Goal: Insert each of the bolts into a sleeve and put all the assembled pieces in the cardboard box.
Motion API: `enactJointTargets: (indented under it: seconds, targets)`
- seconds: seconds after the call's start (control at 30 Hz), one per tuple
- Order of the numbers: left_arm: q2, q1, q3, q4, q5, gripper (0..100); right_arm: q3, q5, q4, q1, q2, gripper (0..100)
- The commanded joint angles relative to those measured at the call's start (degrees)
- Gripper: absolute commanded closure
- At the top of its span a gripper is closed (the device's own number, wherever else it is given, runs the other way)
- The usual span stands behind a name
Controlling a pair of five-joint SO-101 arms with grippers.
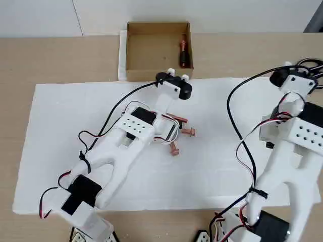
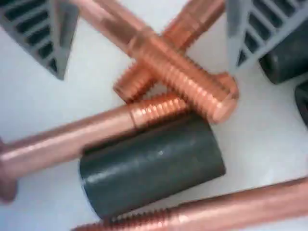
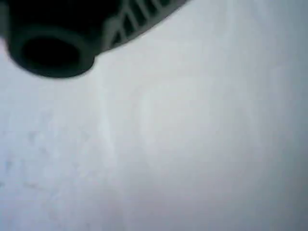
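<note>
I'd close the wide-open left jaws on just the top bolt, upper centre, keeping off the sleeve.

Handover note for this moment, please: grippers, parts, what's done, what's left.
Left gripper: open, low over the bolts piled on the foam, jaws either side of two crossed ones. A loose sleeve lies among them.
Right gripper: off to the side over bare foam, with a second sleeve at it; grip unclear.
Done: one assembled piece lies in the box.
Left: sleeve the remaining bolts and box them.
</note>
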Motion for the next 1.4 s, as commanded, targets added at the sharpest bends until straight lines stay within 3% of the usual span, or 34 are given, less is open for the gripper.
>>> enactJointTargets:
  seconds: [0.0,0.37,0.47,0.63,1.03,1.23,1.37]
  targets:
    - [-0.4,0.2,0.0,-1.4,2.8,79,-0.5,0.2,0.0,0.2,-2.9,99.5]
    - [2.1,0.3,-0.1,-1.5,8.2,79,-0.5,0.2,0.0,0.2,-2.9,99.5]
    - [4.1,0.3,-0.8,-1.5,9.0,83,-0.5,0.2,0.0,0.2,-2.9,99.5]
    - [4.5,0.7,-1.7,-1.2,8.9,90,-0.5,0.2,0.0,0.2,-2.7,99.5]
    - [4.1,3.3,-4.1,-1.2,8.7,90,-0.5,0.2,0.0,0.2,-2.3,99.5]
    - [4.1,3.3,-4.1,-1.2,8.7,100,-0.5,0.2,0.0,0.2,-2.3,99.5]
    - [4.1,3.3,-4.1,-1.2,8.6,99,-0.5,0.2,0.0,0.2,-2.3,99.5]
